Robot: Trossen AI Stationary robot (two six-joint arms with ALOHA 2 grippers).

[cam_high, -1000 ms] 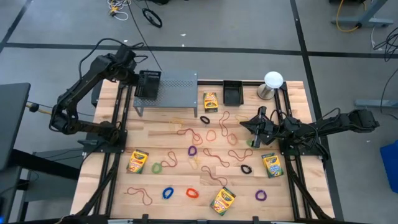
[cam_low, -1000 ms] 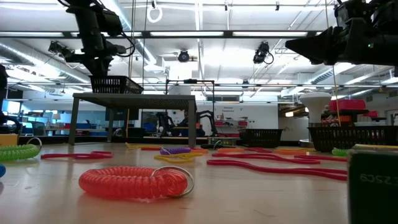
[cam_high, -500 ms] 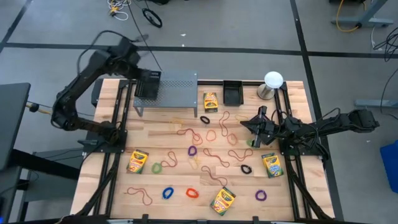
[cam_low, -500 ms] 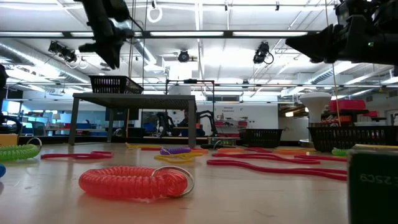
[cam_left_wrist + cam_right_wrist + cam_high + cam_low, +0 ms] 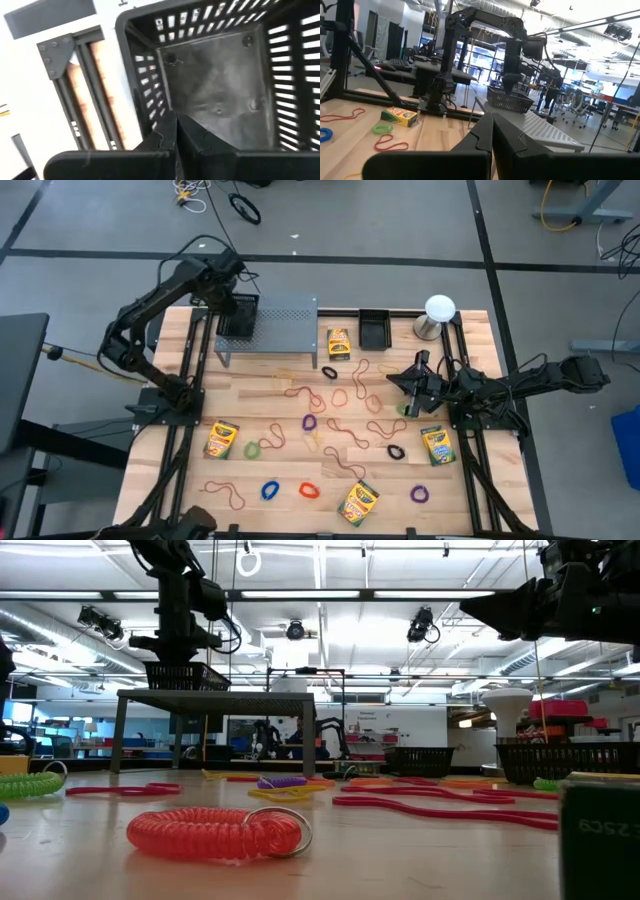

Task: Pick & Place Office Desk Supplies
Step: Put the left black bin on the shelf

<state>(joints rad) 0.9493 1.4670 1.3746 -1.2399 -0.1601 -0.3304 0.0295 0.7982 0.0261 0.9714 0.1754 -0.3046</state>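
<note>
Left gripper (image 5: 175, 131) clenched empty over the bare black basket (image 5: 220, 95), right gripper (image 5: 408, 378) clenched too; rubber bands (image 5: 340, 395) and crayon boxes (image 5: 221, 439) mostly unsorted.

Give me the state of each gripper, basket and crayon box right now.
Left gripper: shut, empty, over the shelf basket.
Right gripper: shut, empty, above the bands mid-table.
Shelf basket: upright on the metal shelf, empty.
Second basket: upright on the table; contents unclear.
Crayon boxes: four, lying flat on the table, closed.
Rubber bands: loose, scattered on the table.
</note>
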